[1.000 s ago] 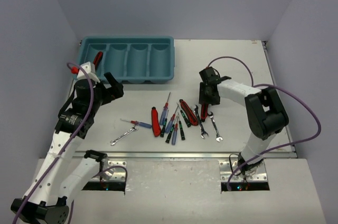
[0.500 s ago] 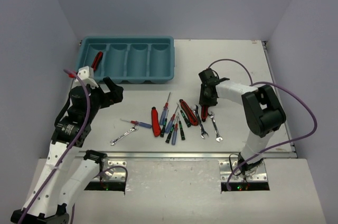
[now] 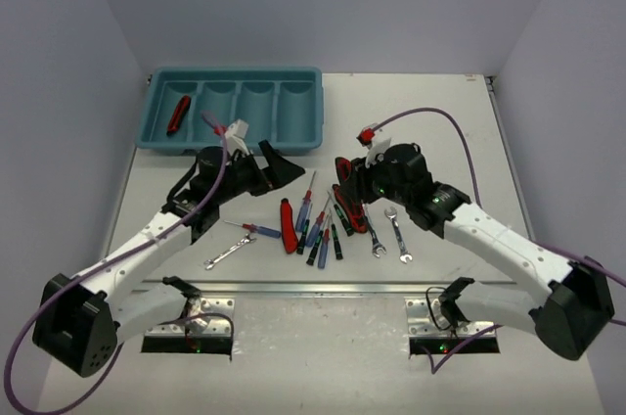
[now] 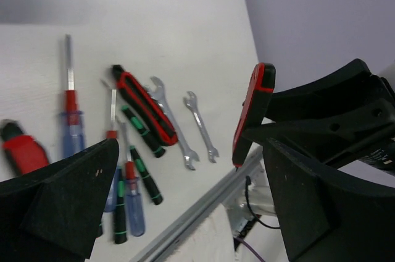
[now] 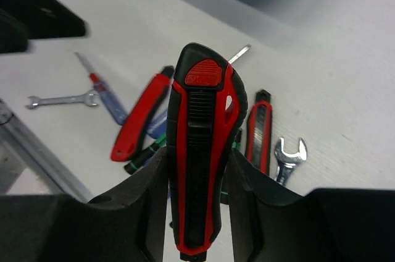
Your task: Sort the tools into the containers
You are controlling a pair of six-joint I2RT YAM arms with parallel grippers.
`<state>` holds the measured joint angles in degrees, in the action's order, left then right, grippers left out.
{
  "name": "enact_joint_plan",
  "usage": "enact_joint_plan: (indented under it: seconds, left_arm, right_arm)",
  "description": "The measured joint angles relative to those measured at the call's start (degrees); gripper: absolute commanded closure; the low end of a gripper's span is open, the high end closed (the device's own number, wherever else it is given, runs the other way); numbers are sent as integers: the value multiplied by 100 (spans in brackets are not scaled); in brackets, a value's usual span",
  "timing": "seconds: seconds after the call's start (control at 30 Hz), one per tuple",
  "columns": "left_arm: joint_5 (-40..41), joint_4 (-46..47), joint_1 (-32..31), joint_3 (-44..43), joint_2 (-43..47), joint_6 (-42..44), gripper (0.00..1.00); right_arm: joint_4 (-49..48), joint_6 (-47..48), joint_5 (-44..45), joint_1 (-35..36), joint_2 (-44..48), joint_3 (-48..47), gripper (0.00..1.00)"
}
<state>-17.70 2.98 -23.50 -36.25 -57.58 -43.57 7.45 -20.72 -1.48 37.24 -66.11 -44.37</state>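
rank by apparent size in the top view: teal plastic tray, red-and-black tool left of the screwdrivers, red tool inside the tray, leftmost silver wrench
1. Teal plastic tray, by far.
2. Red-and-black tool on the table.
3. Red tool inside the tray and leftmost silver wrench: similar length, the wrench slimmer; too close to rank.

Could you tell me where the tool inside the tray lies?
Top view: the red-handled tool lies in the leftmost compartment of the teal tray, far left.

Three wrenches (image 3: 227,253), four red-black cutters (image 3: 288,224)
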Motion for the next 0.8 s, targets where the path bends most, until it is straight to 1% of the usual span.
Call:
enact_joint_plan:
  seconds: [0.07,0.17,0.27,0.33,0.37,0.43,0.47,0.53,0.57,0.6,0.63,0.67,0.7,0.73,0.8]
  left_arm:
    - [95,507,-515,-5,-289,-280,3]
    - [321,984,-1124,-145,-611,-522,10]
    - [554,1273,-1525,-475,-1015,-658,24]
    - [722,1392,-1690,-651,-1239,-718,30]
    - [803,1439,-1756,-731,-1350,-747,35]
    - [942,1515,-1851,-858,-1567,-781,50]
    - [989,1533,-1904,-904,-1669,-793,60]
    - [1064,1554,-2006,-980,-1826,-844,99]
    - [1074,1561,-2052,-1026,-1882,-879,100]
    - [1109,1529,-2101,-1108,-1948,-886,100]
    - [1152,1503,-2137,-1183,-2021,-858,100]
    - [1181,1471,-2146,-1230,-2065,-846,100]
    - [1206,1405,-2149,-1287,-2104,-830,100]
    - [1229,1304,-2147,-1358,-2141,-806,100]
    - [1385,828,-2106,-1641,-2213,-596,100]
  right_arm:
    - [-269,91,-310,44,502,260,99]
    - [-391,147,-597,55,922,482,99]
    - [-416,167,-785,78,1064,506,99]
    - [-438,173,-889,83,1100,504,99]
    - [-440,174,-940,85,1116,504,99]
    - [-442,171,-1020,89,1153,506,99]
    - [-445,171,-1061,89,1171,506,99]
    - [-423,171,-1101,89,1201,509,98]
    - [-392,172,-1100,89,1205,516,95]
    - [-385,181,-1077,89,1205,535,90]
    - [-370,198,-1036,83,1206,538,70]
    - [-360,208,-983,76,1207,539,41]
    - [-351,213,-928,74,1207,539,5]
    - [-341,213,-873,80,1207,539,1]
    - [-212,165,-612,88,1208,524,1]
